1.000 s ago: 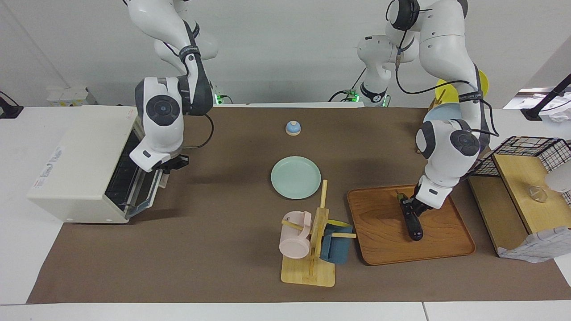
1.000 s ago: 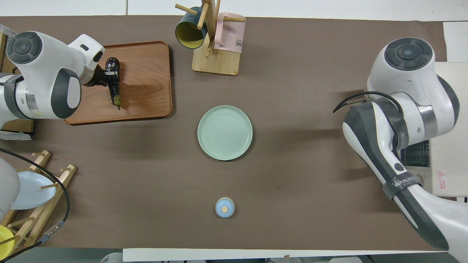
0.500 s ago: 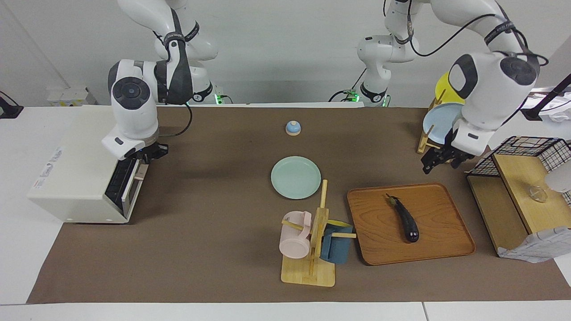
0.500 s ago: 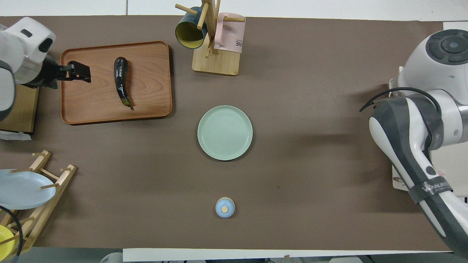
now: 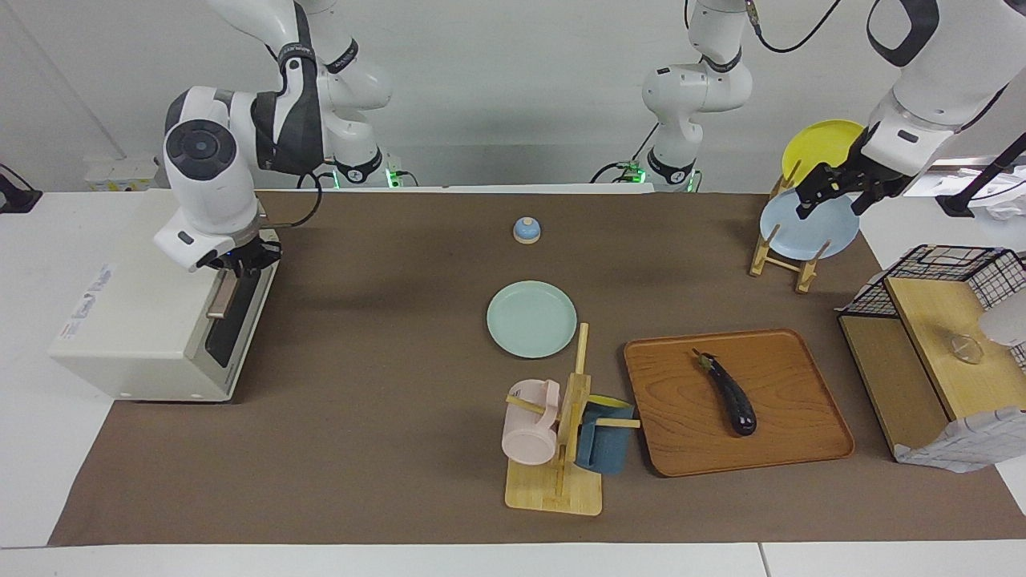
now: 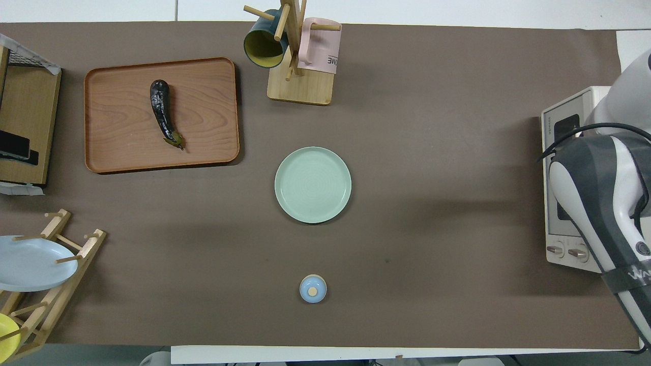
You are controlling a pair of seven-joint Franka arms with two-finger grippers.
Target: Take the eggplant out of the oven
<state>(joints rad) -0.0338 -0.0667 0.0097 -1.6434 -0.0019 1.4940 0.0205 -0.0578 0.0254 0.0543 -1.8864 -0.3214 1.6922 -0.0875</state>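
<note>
The eggplant (image 5: 728,393) is lying on the wooden tray (image 5: 809,449) toward the left arm's end of the table, out of the oven (image 5: 144,320), with its stem end pointing toward the robots and nothing touching it. The oven is sitting at the right arm's end with its door shut. The right gripper (image 5: 238,262) is hanging just over the top edge of that door, by the handle — whether its fingers are touching the handle, or are open or closed, cannot be told. The left gripper (image 5: 834,188) is hovering high over the plate rack (image 5: 777,260) with its fingers spread wide and gripping nothing. A green plate (image 5: 531,318) is resting mid-table, a mug tree (image 5: 561,449) is standing beside the tray, and a small blue bell (image 5: 526,230) is sitting nearer to the robots than the plate.
</note>
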